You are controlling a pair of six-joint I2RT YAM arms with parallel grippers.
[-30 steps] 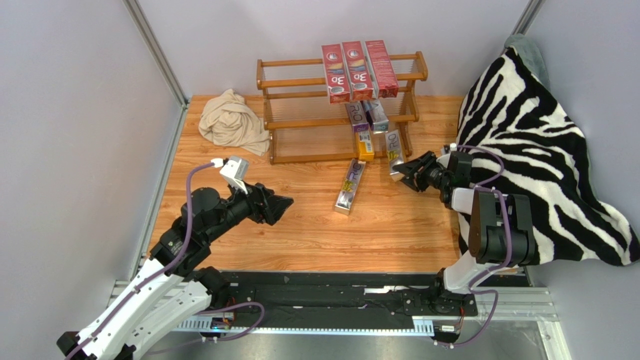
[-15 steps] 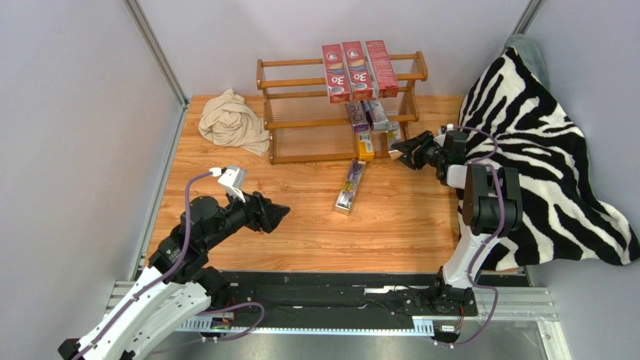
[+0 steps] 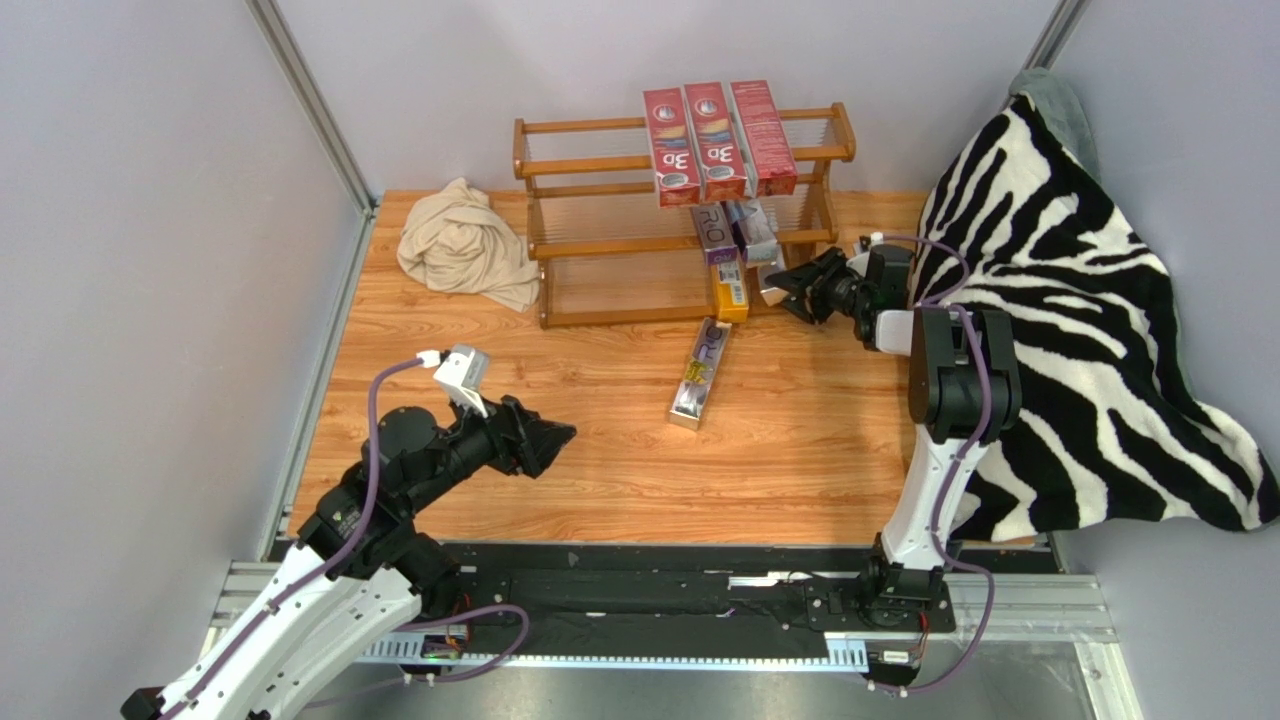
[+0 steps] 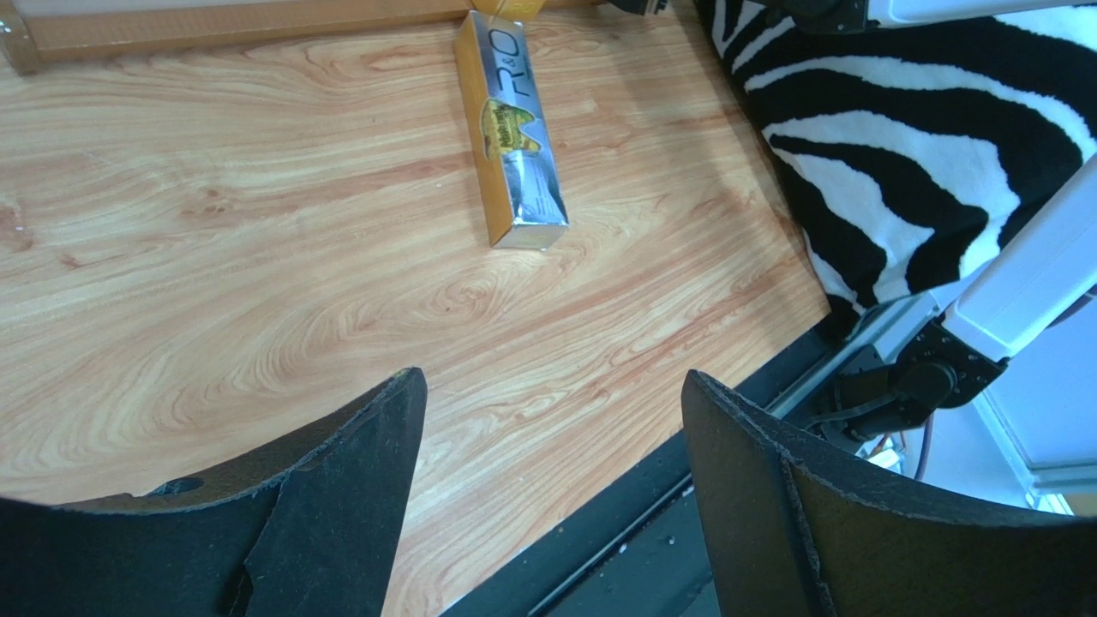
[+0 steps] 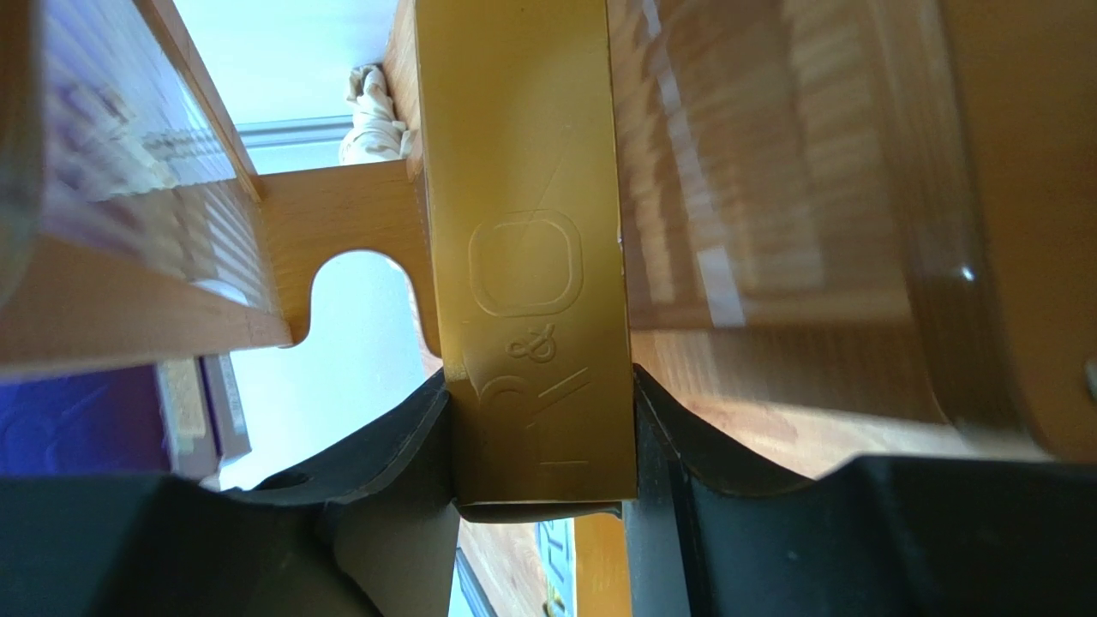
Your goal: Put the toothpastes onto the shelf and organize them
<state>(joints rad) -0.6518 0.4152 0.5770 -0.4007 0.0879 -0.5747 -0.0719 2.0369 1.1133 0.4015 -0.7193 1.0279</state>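
Observation:
The wooden shelf (image 3: 601, 225) stands at the back. Three red "3D" cartons (image 3: 715, 140) lie across its top tier. Two silver PRO cartons (image 3: 732, 233) rest on the middle tier, and an orange carton (image 3: 730, 293) is at the bottom. One silver PRO carton (image 3: 700, 372) lies on the floor before the shelf; it also shows in the left wrist view (image 4: 509, 122). My right gripper (image 3: 784, 285) is shut on a shiny PRO carton (image 5: 531, 257) at the shelf's right end (image 5: 155, 270). My left gripper (image 3: 553, 438) is open and empty over the floor.
A beige cloth (image 3: 463, 243) lies left of the shelf. A zebra-striped blanket (image 3: 1082, 315) covers the right side, also seen in the left wrist view (image 4: 901, 116). Grey walls enclose the wooden floor (image 3: 601, 435).
My right gripper has carried its carton back to the shelf's right end. My left arm has sunk slightly.

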